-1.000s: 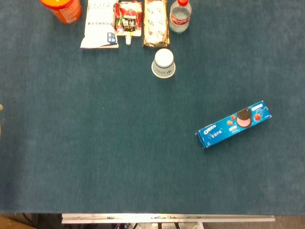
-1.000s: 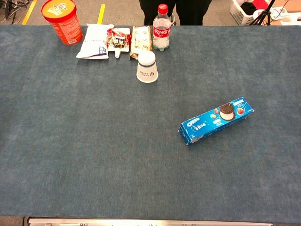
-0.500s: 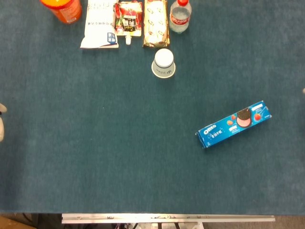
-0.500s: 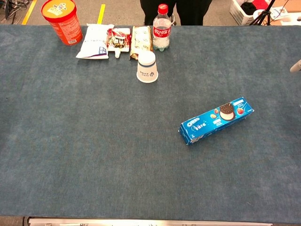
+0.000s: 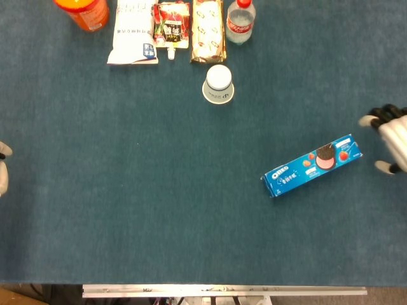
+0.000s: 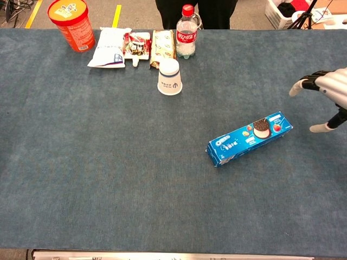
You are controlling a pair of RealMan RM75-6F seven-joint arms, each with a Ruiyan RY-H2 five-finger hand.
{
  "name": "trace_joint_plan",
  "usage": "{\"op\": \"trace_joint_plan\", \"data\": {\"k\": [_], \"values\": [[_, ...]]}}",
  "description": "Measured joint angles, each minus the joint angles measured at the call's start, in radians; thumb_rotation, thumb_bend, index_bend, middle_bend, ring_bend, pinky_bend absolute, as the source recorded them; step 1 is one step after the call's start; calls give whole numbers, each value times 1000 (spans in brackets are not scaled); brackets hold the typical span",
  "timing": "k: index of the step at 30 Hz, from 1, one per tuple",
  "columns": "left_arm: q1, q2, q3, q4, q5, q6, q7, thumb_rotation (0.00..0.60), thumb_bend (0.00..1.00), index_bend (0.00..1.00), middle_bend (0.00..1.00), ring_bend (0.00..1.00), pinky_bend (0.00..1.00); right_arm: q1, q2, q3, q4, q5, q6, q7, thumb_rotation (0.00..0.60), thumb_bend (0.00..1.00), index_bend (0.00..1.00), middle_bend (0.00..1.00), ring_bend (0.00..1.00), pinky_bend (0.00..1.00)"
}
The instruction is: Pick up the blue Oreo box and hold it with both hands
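The blue Oreo box (image 5: pixel 312 165) (image 6: pixel 249 138) lies flat on the dark teal table (image 5: pixel 127 190), slanted, its right end further back. My right hand (image 5: pixel 389 138) (image 6: pixel 327 95) hovers just right of the box's right end with fingers spread, holding nothing and not touching it. Only a sliver of my left hand (image 5: pixel 2 170) shows at the left edge of the head view, far from the box; its fingers cannot be made out. The chest view does not show it.
Along the back edge stand an orange canister (image 6: pixel 71 23), a white pouch (image 6: pixel 111 47), two snack packs (image 6: pixel 137 44) (image 6: pixel 162 44) and a cola bottle (image 6: pixel 186 31). An upturned paper cup (image 6: pixel 169 77) sits in front of them.
My right hand has come in from the right edge to beside the box's right end. My left hand's tip has slid slightly lower at the left edge. The box has not moved.
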Motion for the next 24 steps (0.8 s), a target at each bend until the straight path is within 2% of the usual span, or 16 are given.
{"op": "trace_joint_plan", "data": {"k": [11,24], "values": [[20,9,9,3,-10,8,-18,600,561,421,462,343,359,92,-121,4,77,42,-77,-46,600,0,294,254,193,337],[22,-1,11,10,-7,4,-20,600,561,421,462,343,360,107,-111,-33,55,60,-70,-60,600,0,294,254,193,338]]}}
